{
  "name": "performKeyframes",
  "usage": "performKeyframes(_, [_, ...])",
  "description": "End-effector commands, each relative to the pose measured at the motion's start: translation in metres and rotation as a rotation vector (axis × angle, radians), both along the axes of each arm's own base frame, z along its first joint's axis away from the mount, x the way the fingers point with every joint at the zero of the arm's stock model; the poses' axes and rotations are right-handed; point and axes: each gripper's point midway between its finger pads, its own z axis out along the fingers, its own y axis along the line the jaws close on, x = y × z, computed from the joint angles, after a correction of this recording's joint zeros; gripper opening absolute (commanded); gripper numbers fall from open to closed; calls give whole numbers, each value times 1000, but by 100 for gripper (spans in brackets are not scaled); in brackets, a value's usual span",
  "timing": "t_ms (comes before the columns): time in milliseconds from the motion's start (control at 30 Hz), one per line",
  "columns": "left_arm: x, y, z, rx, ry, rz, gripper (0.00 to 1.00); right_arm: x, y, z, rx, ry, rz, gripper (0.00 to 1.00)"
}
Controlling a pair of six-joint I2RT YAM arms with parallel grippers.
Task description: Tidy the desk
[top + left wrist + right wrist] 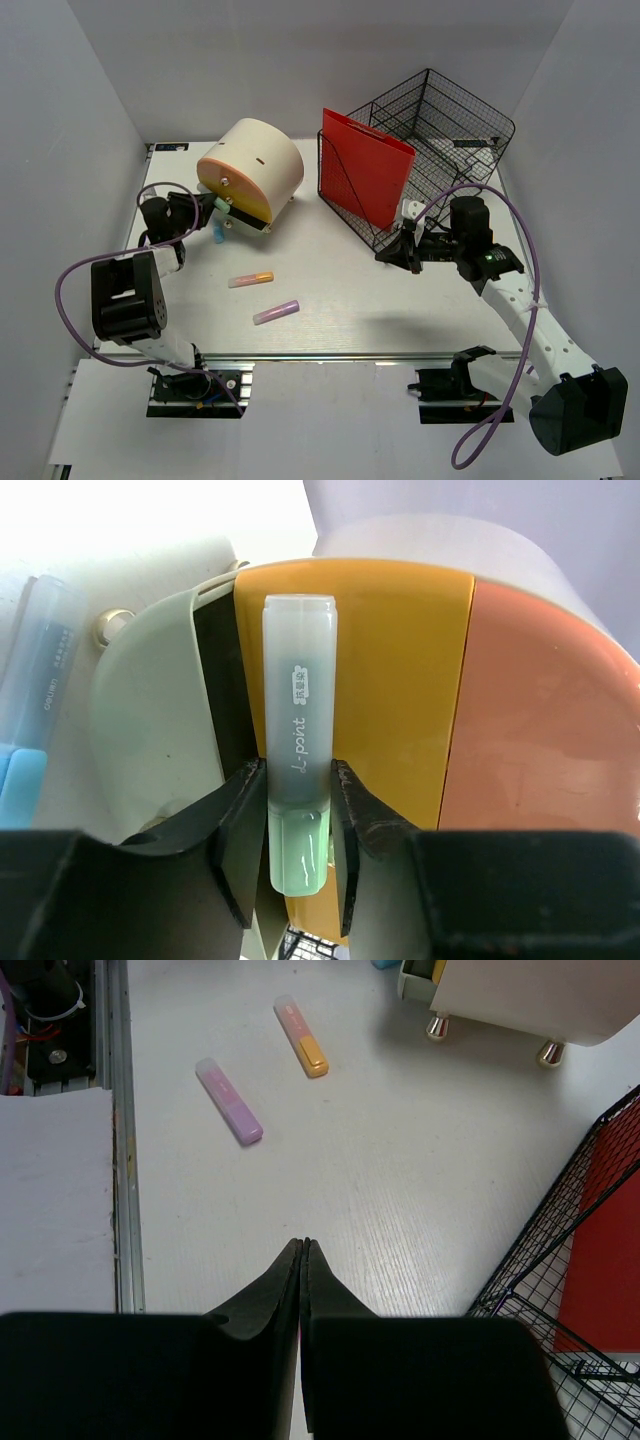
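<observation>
On the surface (340, 300), a purple highlighter (277, 312) and an orange highlighter (250, 279) lie nearer than the round desk organizer (250, 170). The right end effector (303, 1250), pressed together, hovers right of the organizer; the left end effector (298, 780) pinches a green highlighter (298, 680) at the organizer's open face.

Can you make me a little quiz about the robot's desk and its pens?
1. True or false: the right gripper is holding a pen.
2. What colour is the highlighter pinched in the left gripper? A pink, B green, C black.
3. Fill in: the red folder stands inside the wire ___.
Key: 1 false, it is shut on nothing. 2 B. 3 basket.
</observation>
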Motion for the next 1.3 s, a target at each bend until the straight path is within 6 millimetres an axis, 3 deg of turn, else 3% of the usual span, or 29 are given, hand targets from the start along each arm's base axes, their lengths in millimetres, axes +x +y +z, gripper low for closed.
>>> performKeyframes(0, [9,2,20,15,-50,5,42,1,0,3,8,-17,11,3])
performKeyframes(500, [7,-5,14,8,-29,-18,54,1,-1,4,9,-20,10,4])
performKeyframes(733, [4,-6,16,6,-28,-23,56,0,0,4,10,-19,16,3])
performKeyframes(900, [-2,-7,28,18,-46,-26,57,0,-2,4,11,-17,11,3])
performKeyframes(1267, [-6,-9,24,28,-19,-35,59,0,-2,7,14,-27,13,4])
